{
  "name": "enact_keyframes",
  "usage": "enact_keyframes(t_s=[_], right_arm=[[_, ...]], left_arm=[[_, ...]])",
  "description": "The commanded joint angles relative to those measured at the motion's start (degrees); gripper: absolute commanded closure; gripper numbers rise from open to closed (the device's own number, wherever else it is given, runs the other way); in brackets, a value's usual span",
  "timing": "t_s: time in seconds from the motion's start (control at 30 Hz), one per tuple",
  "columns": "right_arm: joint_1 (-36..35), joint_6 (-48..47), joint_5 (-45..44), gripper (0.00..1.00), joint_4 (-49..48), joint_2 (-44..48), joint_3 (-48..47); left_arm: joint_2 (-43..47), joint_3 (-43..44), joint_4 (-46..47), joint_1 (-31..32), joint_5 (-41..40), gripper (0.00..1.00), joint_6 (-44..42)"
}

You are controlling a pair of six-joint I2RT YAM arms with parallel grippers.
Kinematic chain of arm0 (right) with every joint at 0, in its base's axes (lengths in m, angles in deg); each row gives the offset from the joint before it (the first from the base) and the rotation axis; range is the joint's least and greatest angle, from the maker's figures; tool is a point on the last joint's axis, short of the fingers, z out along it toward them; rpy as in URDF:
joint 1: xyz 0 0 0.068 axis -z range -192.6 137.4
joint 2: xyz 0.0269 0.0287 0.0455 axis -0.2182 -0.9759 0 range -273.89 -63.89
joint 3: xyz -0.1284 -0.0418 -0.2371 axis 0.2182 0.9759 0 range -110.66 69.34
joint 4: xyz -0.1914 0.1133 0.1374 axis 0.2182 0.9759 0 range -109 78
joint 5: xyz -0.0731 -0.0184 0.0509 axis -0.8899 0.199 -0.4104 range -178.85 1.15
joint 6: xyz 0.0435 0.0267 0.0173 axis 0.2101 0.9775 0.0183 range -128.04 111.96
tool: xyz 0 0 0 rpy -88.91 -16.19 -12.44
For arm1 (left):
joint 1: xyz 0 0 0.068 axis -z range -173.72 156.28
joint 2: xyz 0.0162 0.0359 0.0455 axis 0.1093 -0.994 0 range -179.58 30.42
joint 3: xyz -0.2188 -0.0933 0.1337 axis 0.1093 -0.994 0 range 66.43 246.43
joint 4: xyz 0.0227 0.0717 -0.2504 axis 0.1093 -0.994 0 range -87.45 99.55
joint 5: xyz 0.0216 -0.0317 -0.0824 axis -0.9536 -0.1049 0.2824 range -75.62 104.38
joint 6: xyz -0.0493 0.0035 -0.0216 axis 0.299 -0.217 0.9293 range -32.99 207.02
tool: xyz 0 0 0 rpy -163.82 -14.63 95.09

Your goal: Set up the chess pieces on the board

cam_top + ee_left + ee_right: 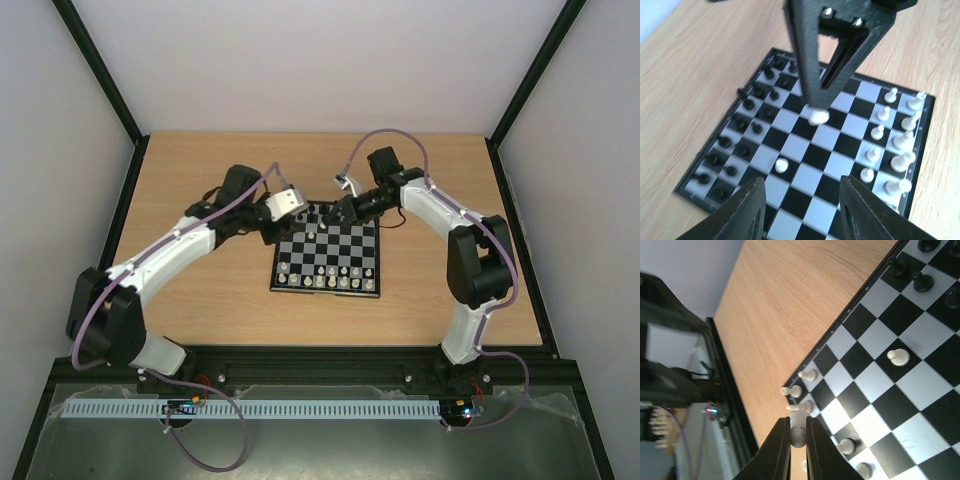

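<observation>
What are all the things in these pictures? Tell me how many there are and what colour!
table: one, light wood, under everything.
board: one, black and pale checks, middle of the table.
black pieces: many, too small to count, along the board's far side.
white pieces: many, cream, along the board's near side.
lone white piece: one, cream, alone on the middle squares.
held white piece: one, cream, pinched above the board.
walls: pale, around the table.
arms: two, white and black, reaching over the board.
left gripper: one, black, open, above the board.
right gripper: one, black, shut on the held white piece.
</observation>
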Motion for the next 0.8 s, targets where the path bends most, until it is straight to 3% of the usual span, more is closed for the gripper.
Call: enact_keyframes(t_s=[0.0, 0.33, 0.77], right_arm=[[-3.41, -11.82, -9.68, 0.94, 6.41, 2.56, -2.07], [-15.91, -27.87, -26.31, 0.94, 0.45, 5.43, 4.35], [-21.29, -34.68, -37.16, 0.94, -4.96, 2.27, 10.2]], left_arm=[[6.54, -4.89, -2.4, -4.23, -0.42, 0.55, -3.09], [9.42, -14.33, 9.4, -18.27, 0.99, 0.5, 19.11], [13.09, -16.96, 10.71, -20.78, 2.0, 0.49, 22.14]])
